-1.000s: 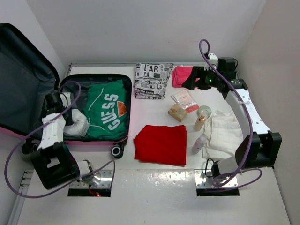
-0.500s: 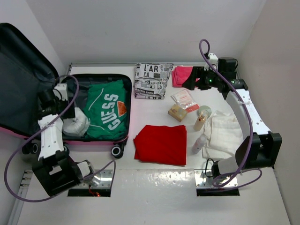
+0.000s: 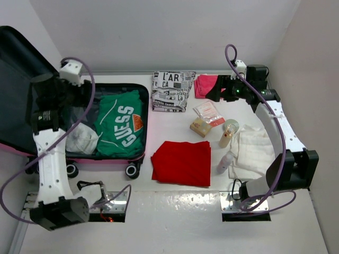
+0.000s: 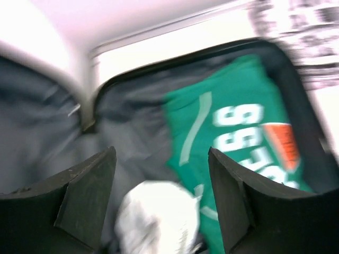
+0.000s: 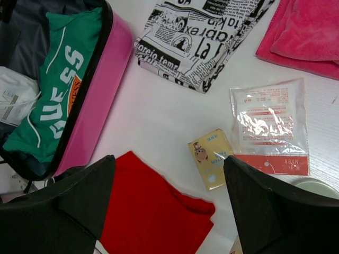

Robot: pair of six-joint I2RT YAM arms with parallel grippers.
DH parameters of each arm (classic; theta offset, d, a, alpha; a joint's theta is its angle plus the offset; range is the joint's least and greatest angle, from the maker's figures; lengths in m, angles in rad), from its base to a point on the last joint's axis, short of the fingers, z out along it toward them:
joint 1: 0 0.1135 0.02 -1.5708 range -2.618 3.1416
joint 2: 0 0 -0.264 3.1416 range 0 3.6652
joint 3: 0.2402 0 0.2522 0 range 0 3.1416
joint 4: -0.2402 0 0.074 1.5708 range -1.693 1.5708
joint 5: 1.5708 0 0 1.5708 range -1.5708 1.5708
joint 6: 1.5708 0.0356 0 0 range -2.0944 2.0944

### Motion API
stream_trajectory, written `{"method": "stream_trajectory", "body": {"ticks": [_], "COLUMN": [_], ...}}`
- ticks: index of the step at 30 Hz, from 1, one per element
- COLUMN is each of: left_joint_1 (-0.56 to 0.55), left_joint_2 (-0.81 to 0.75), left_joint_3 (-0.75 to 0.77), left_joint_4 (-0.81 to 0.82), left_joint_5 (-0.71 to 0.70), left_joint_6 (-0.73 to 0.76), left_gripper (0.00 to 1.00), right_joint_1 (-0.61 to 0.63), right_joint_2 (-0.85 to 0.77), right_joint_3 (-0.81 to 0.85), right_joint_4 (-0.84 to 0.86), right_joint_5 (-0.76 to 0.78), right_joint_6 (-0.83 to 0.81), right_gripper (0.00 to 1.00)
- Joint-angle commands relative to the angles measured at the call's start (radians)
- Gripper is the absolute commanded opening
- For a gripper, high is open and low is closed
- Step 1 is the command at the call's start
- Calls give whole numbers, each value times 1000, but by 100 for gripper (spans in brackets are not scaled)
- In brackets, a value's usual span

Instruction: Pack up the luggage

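The pink luggage [image 3: 139,150] lies open at the left, its dark-lined lid [image 3: 21,90] raised. Inside are a green GUESS shirt [image 3: 121,124] and a white bundle [image 3: 82,140]. My left gripper [image 3: 74,100] hangs above the luggage's left half. In the left wrist view it [image 4: 161,159] is open and empty over the white bundle [image 4: 159,217] and the shirt [image 4: 238,127]. My right gripper [image 3: 214,90] is at the back right. In the right wrist view it [image 5: 169,159] is open and empty, high above the table.
On the table lie a red cloth [image 3: 181,162], a newspaper-print cloth [image 3: 172,90], a pink towel [image 3: 204,84], a yellow packet [image 3: 201,127], a clear sachet [image 3: 209,112], a bottle [image 3: 229,132], a small tube [image 3: 225,163] and a white cloth [image 3: 253,148].
My left arm has risen up and back from the white bundle, which stays in the luggage. The right arm has not moved.
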Motion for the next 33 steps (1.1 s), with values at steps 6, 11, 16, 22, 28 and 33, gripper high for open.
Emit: {"method": "stream_trajectory", "body": {"ticks": [6, 11, 16, 22, 28, 33], "left_joint_1": [-555, -724, -743, -752, -752, -752], "left_joint_2": [331, 606, 841, 1066, 1270, 1352], "left_joint_3": [228, 371, 524, 673, 793, 848], "left_joint_4": [-41, -161, -179, -158, -140, -117], "left_joint_5": [-70, -30, 51, 91, 91, 100], "left_joint_6": [76, 430, 544, 629, 628, 641], "left_gripper": [76, 87, 88, 88, 88, 88], "right_joint_1": [-57, -160, -235, -275, -286, -287], "right_joint_2": [-57, -80, -137, -185, -200, -205], "right_joint_3": [10, 35, 13, -22, -24, -22], "right_joint_4": [-1, -81, -135, -173, -201, -210], "right_joint_5": [2, -3, -7, 10, 48, 65], "right_joint_6": [2, -21, -68, -83, -93, -94], "right_gripper": [82, 82, 82, 82, 82, 82]}}
